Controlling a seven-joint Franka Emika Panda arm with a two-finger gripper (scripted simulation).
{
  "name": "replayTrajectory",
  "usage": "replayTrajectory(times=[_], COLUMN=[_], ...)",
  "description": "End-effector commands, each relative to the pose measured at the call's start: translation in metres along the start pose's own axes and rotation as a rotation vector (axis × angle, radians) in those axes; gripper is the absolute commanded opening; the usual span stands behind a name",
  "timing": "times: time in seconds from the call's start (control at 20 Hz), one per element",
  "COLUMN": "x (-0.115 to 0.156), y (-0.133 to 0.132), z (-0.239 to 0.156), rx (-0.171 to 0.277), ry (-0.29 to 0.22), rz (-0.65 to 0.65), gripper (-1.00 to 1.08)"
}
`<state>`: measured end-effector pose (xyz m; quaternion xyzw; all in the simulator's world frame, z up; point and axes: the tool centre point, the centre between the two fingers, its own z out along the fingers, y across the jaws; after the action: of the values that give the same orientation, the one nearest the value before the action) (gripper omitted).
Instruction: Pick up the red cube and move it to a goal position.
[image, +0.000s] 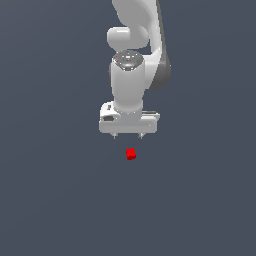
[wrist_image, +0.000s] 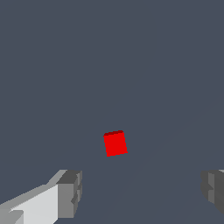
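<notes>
On the plain dark grey surface (image: 60, 200) the red cube (image: 131, 154) lies just beyond the spread, empty gripper (image: 127, 135); it seems light and rigid, best pinched on two opposite flat faces.

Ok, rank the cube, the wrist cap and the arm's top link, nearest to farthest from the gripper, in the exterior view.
1. Red cube: just below the open gripper, not touching it.
2. Wrist cap: above the gripper.
3. Top link: at the picture's top edge.
</notes>
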<state>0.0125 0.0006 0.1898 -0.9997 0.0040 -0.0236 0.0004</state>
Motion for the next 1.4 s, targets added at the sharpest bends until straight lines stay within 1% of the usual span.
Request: replayTrajectory(times=[0.0,0.2,0.4,0.6,1.0,1.15,1.35], x=[0.000,-0.001,-0.003,-0.006,-0.014,-0.016,-0.018], y=[0.000,-0.001,-0.002,-0.005,-0.011,-0.012,-0.013], z=[0.000,0.006,0.025,0.055,0.130,0.148,0.164], rx=[0.000,0.000,0.001,0.002,0.004,0.005,0.004], ry=[0.000,-0.002,-0.007,-0.015,-0.036,-0.041,-0.046], rz=[0.000,-0.007,-0.028,-0.061,-0.143,-0.164,-0.181], gripper=[1.00,1.00,1.00,1.00,1.00,1.00,1.00])
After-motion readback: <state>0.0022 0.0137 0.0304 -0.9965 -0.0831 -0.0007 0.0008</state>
